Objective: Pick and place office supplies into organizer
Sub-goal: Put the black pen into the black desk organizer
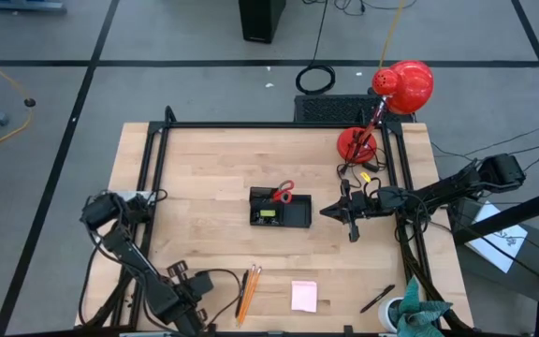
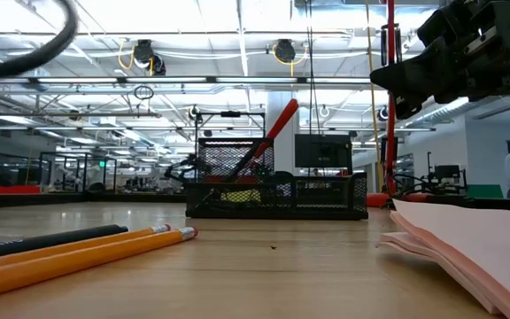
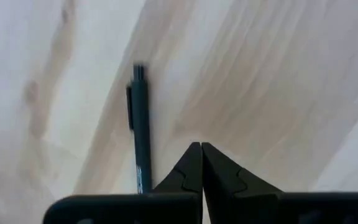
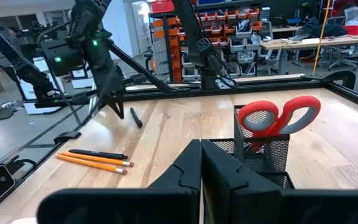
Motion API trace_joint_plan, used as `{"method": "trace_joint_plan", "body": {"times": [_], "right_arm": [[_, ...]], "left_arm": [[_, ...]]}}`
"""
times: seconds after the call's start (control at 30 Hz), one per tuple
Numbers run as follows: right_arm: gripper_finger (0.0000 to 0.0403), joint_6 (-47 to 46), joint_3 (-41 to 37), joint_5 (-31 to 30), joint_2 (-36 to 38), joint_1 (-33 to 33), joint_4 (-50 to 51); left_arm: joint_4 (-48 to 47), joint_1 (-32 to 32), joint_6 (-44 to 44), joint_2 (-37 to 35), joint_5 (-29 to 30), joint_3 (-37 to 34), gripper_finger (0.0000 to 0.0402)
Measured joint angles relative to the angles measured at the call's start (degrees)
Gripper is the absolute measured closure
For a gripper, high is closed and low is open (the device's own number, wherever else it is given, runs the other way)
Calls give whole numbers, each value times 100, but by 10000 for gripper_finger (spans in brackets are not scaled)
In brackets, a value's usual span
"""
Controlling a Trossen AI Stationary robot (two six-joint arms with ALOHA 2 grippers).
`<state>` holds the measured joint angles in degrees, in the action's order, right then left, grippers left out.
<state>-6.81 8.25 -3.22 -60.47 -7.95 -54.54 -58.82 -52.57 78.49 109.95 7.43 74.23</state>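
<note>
Below the left gripper (image 3: 201,149) — jaws closed, empty — lies a pen (image 3: 140,134): light, stiff, probably slippery; best pinched mid-barrel.

Black mesh organizer (image 1: 281,213) at table centre holds red-handled scissors (image 1: 284,194) upright. Two orange pencils (image 1: 248,291), pink sticky pad (image 1: 304,296), dark pen (image 1: 377,300) lie near the front edge.

Two orange wooden pencils (image 1: 247,292), three dark pens (image 1: 377,300), one pair of red-handled scissors (image 1: 283,194), one black mesh organizer (image 1: 284,213), one pale pink sticky-note pad (image 1: 304,296).
</note>
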Motion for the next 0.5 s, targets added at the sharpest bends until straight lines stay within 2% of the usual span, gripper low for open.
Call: {"method": "trace_joint_plan", "body": {"times": [0.13,0.27,0.5], "right_arm": [[399,0,0,0,0,-1,-2],[399,0,0,0,0,-1,0],[399,0,0,0,0,-1,7]], "left_arm": [[-387,148,-200,-9,20,139,389],[-775,216,-190,-9,-253,141,369],[-807,231,-194,-9,-591,141,308]]}}
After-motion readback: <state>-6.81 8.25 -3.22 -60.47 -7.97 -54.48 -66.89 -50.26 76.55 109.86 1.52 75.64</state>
